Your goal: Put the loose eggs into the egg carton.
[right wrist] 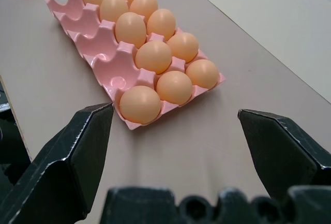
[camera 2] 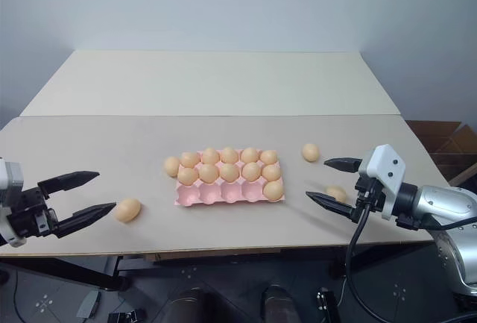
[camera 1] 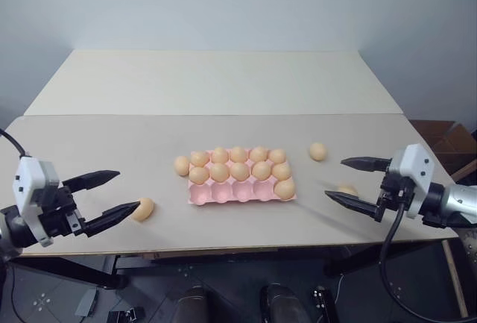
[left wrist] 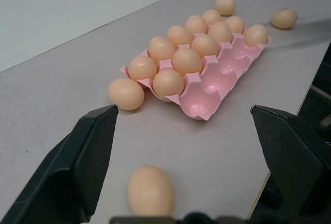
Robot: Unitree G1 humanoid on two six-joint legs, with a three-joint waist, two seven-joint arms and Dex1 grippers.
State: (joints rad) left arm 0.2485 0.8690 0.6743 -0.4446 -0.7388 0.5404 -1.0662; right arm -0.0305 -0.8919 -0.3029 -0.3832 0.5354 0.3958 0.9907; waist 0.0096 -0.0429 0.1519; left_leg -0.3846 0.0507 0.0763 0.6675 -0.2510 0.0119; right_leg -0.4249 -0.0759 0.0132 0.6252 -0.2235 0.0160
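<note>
Pink glossy plastic was what I read first from the head camera: the egg carton (camera 1: 242, 191) sat mid-table with its back two rows full, one egg in the right-end cup of the near row and four near cups empty. Four loose eggs lay outside it: one touching the carton's far-left corner (camera 1: 182, 165), one near the left gripper (camera 1: 143, 209), one off to the right (camera 1: 318, 151), and one by the right gripper (camera 1: 347, 189). I had the left gripper (camera 1: 112, 197) and the right gripper (camera 1: 356, 183) both spread wide, carrying nothing. From the left wrist, the near egg (left wrist: 150, 190) showed between my fingers, something the head view only hinted at. From the right wrist I saw the filled cups close up, but not the egg just beside that gripper. I judged that closing blind there could knock it rolling off the table's edge.
</note>
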